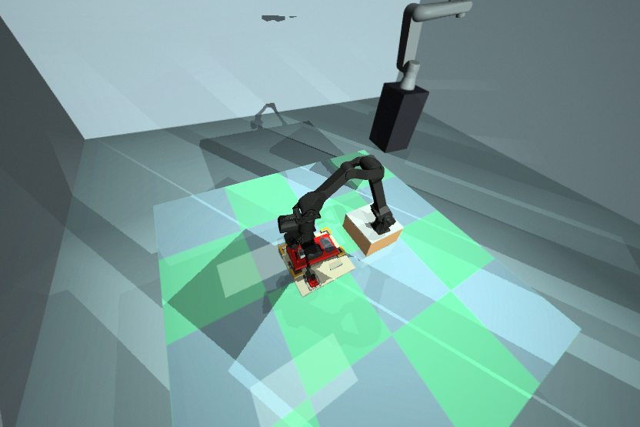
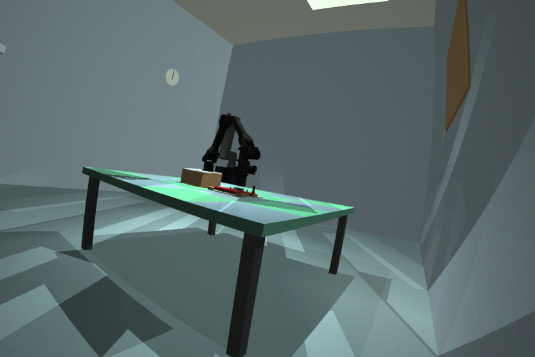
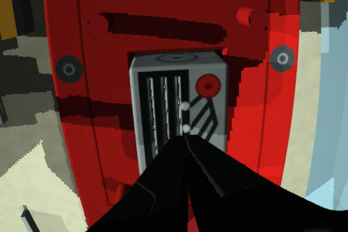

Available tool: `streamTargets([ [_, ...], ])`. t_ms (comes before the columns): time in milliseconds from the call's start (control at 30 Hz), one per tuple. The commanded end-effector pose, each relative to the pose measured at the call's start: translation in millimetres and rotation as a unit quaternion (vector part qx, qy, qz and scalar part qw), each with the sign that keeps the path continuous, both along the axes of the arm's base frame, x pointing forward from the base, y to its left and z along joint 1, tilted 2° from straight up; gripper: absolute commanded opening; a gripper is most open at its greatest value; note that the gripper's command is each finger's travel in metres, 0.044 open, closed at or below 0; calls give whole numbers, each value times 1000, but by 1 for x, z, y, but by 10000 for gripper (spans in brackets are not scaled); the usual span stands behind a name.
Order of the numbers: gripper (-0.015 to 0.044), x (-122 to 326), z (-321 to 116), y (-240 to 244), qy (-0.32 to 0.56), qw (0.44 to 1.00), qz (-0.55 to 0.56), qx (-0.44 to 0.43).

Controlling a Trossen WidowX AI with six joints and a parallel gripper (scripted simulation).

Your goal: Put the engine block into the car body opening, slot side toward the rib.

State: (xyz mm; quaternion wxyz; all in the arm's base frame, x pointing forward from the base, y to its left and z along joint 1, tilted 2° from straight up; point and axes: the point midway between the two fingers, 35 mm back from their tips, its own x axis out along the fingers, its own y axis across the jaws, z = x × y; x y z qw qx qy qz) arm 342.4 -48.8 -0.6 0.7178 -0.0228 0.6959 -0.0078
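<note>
The grey engine block point(image 3: 180, 96) is at the opening in the red car body point(image 3: 259, 109) point(image 1: 295, 260) point(image 2: 224, 190). Its face with dark slots and a red round cap is turned up to the wrist camera, slots on the left. Its far side face also shows, with thin dark gaps at its far corners. How deep it sits is hard to tell. My gripper point(image 3: 183, 147) is shut and empty, its fingertips together over the near half of the block and hiding its near end. Whether they touch it cannot be told. I cannot make out the rib.
Red posts point(image 3: 244, 17) stand up from the car body. A cream board point(image 1: 341, 268) lies under it, with yellow corner pieces point(image 1: 325, 230) and a small red part point(image 1: 312, 282) at its near edge. My arm's base stands on an orange-sided box point(image 1: 382, 243) point(image 2: 209, 179) beside the board.
</note>
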Motion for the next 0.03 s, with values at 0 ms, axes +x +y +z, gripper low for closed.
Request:
streamTargets([
  [0,0,0,0,0,1,1000,-1,-1],
])
